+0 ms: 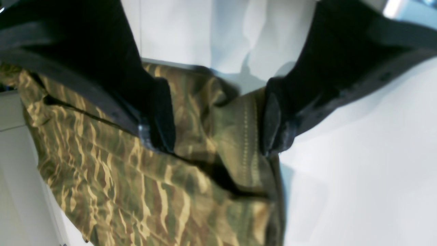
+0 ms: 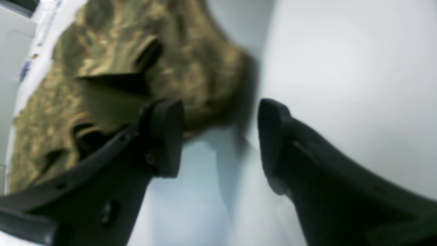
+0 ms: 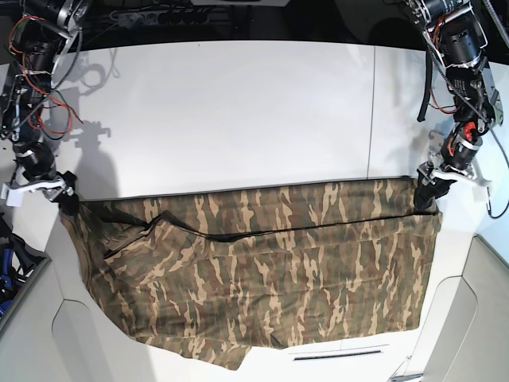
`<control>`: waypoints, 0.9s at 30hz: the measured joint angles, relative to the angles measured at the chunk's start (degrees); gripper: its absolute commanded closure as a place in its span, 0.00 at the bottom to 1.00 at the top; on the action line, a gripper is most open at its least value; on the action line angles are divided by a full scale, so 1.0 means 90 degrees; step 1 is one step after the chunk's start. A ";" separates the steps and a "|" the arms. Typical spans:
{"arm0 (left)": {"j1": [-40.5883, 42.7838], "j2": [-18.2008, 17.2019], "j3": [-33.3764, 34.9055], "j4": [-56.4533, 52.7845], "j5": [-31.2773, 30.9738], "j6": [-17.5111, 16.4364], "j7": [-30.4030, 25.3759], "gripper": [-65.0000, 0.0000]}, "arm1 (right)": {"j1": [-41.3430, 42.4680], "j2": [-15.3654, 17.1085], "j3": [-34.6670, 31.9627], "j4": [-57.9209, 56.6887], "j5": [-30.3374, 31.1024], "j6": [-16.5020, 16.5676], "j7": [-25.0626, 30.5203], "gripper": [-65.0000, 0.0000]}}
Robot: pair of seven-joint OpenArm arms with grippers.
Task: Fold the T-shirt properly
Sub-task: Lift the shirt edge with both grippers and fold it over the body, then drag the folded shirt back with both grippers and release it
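Left hand [image 1: 218, 119] parted; right hand [image 2: 218, 136] parted.

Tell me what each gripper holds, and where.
Nothing is held. The left gripper is open over the shirt's stitched hem; the right gripper is open beside its edge.

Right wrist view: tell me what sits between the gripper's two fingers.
The T-shirt's edge and bare white table show between the open right gripper fingers. The T-shirt lies beyond the tips, behind one finger and part of the gap.

Even, bright light washes the white surface [image 3: 238, 111] with mild glare. Both wrist views are blurred, the right more so. Soft arm shadows fall at the base view's left.
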 measured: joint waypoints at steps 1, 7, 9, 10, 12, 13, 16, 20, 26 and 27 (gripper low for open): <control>0.0002 0.0022 0.0063 0.0000 0.0032 0.0000 -0.0090 0.35 | 0.0034 -0.0087 -0.0007 0.0000 -0.0005 0.0000 0.0019 0.47; -0.0012 0.0024 0.0151 0.0000 0.0083 0.0000 -0.0151 0.46 | 0.0335 -0.0357 -0.0010 -0.0024 -0.0185 -0.0056 -0.0061 0.47; -0.0010 0.0027 0.0151 0.0000 0.0126 0.0002 -0.0151 0.61 | 0.0432 -0.0376 -0.0012 -0.0039 -0.0350 -0.0078 -0.0090 0.53; -0.0007 0.0027 0.0151 0.0000 0.0143 0.0012 -0.0151 0.70 | 0.0486 -0.0376 -0.0012 -0.0044 -0.0430 -0.0107 -0.0112 0.59; 0.0005 0.0029 0.0151 -0.0002 0.0168 0.0024 -0.0151 0.83 | 0.0566 -0.0376 -0.0012 -0.0049 -0.0583 -0.0158 -0.0112 0.73; 0.0007 0.0029 0.0151 -0.0002 0.0175 0.0027 -0.0146 0.89 | 0.0602 -0.0376 -0.0012 -0.0049 -0.0597 -0.0168 -0.0109 0.81; 0.0002 0.0032 0.0153 -0.0002 0.0192 0.0024 -0.0126 1.00 | 0.0648 -0.0376 -0.0012 -0.0049 -0.0656 -0.0148 -0.0109 1.00; -0.0002 -0.0034 0.0170 -0.0005 0.0058 -0.0187 -0.0075 1.00 | 0.0648 -0.0376 -0.0010 -0.0049 -0.0678 0.0041 -0.0109 1.00; 0.0000 -0.0352 0.0175 0.0255 -0.0503 -0.0192 0.0374 1.00 | 0.0631 -0.0376 0.0039 0.0029 -0.0680 0.0206 -0.0313 1.00; -0.0007 -0.0381 0.0175 0.0340 -0.0525 -0.0194 0.0556 1.00 | 0.0631 -0.0376 0.0087 0.0085 -0.0678 0.0206 -0.0476 1.00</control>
